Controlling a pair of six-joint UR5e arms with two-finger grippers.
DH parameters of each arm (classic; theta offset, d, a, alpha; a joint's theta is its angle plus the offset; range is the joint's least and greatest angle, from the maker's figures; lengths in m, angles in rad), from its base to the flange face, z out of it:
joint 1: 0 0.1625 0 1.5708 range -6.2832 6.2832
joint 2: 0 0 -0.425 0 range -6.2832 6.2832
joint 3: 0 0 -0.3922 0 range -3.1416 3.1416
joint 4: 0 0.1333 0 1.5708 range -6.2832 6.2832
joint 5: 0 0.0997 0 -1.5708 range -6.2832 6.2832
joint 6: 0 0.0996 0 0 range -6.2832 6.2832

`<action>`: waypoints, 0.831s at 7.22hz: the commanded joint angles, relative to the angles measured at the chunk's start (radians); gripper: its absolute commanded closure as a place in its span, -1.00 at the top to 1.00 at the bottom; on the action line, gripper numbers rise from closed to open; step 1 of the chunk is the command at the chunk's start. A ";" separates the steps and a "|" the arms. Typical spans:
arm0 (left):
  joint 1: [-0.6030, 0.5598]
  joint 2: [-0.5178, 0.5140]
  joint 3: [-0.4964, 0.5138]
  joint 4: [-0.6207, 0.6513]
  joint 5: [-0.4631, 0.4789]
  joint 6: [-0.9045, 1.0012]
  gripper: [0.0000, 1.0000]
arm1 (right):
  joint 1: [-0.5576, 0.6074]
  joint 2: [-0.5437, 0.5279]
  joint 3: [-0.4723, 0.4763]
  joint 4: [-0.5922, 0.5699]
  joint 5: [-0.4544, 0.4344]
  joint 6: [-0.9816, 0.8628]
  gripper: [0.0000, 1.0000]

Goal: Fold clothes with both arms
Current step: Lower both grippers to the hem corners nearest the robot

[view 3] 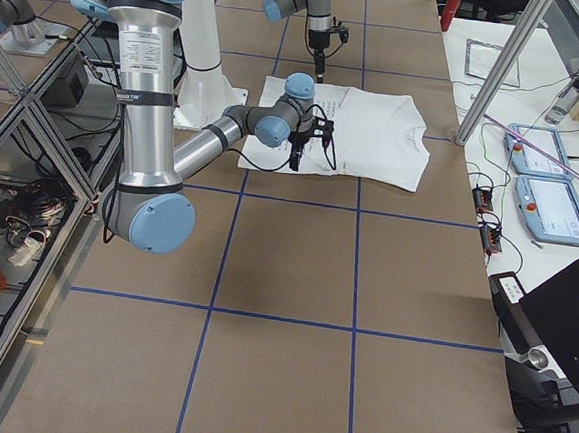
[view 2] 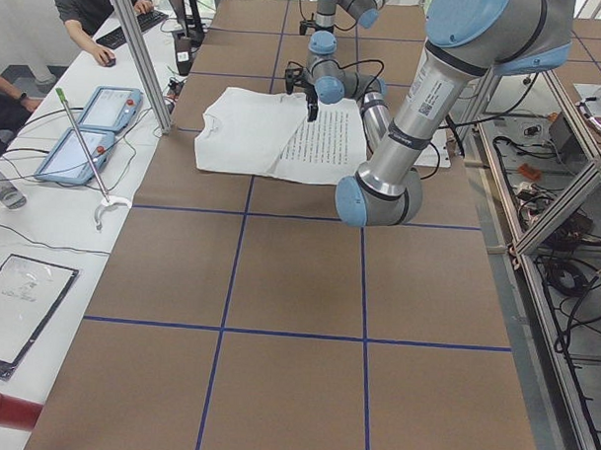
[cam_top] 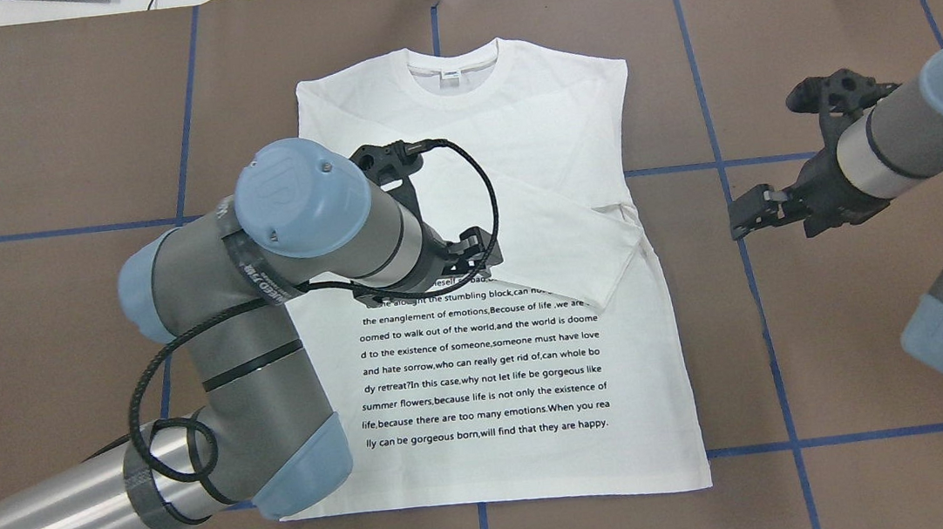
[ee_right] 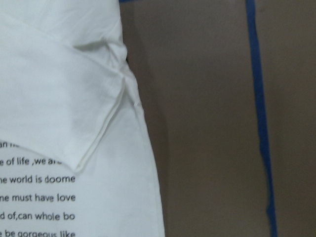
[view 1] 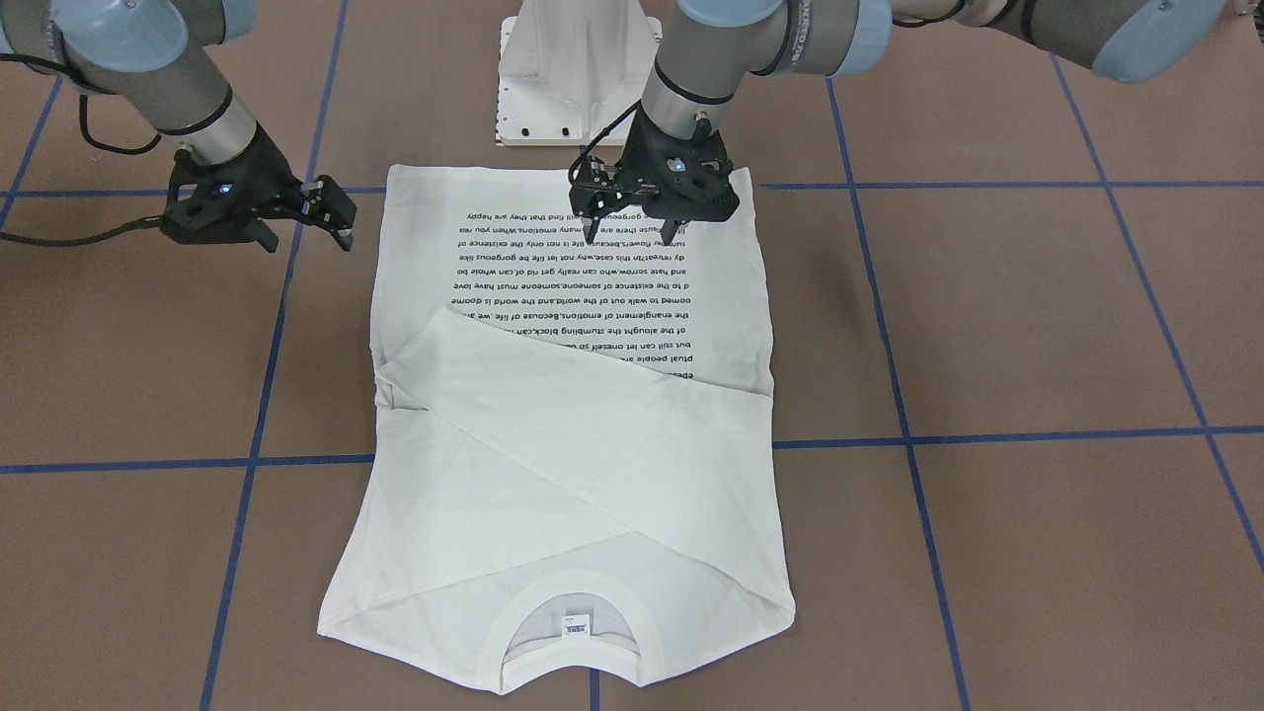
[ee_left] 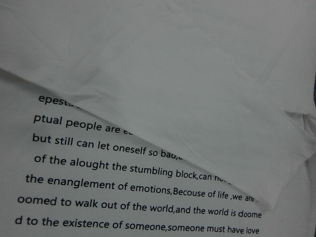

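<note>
While both claws hang open and empty, the white long-sleeved T-shirt [cam_top: 512,146] lies flat, print up, on the brown table [cam_top: 840,348].
The left gripper [view 1: 630,235] hovers over the shirt's printed text [cam_top: 483,377], fingers apart. The right gripper [view 1: 308,237] hangs just off the shirt's side edge, fingers also spread. The sleeves are folded across the chest, one cuff [cam_top: 616,262] covering the top lines. Below it I can read "oomed to walk out of the world,and the world is doome" and, last, "lly can be gorgeous born,will find that they are happy." The collar tag [cam_top: 449,80] is too small to read.
</note>
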 commanded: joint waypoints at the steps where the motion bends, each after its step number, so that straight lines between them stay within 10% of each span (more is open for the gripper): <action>1: -0.018 0.049 -0.071 0.043 0.004 0.047 1.00 | -0.191 -0.010 0.038 0.001 -0.119 0.157 1.00; 3: -0.017 0.050 -0.069 0.043 0.004 0.049 1.00 | -0.369 -0.017 0.027 0.001 -0.284 0.229 1.00; 6: -0.015 0.050 -0.063 0.042 0.004 0.049 1.00 | -0.388 -0.005 -0.025 0.001 -0.284 0.228 0.99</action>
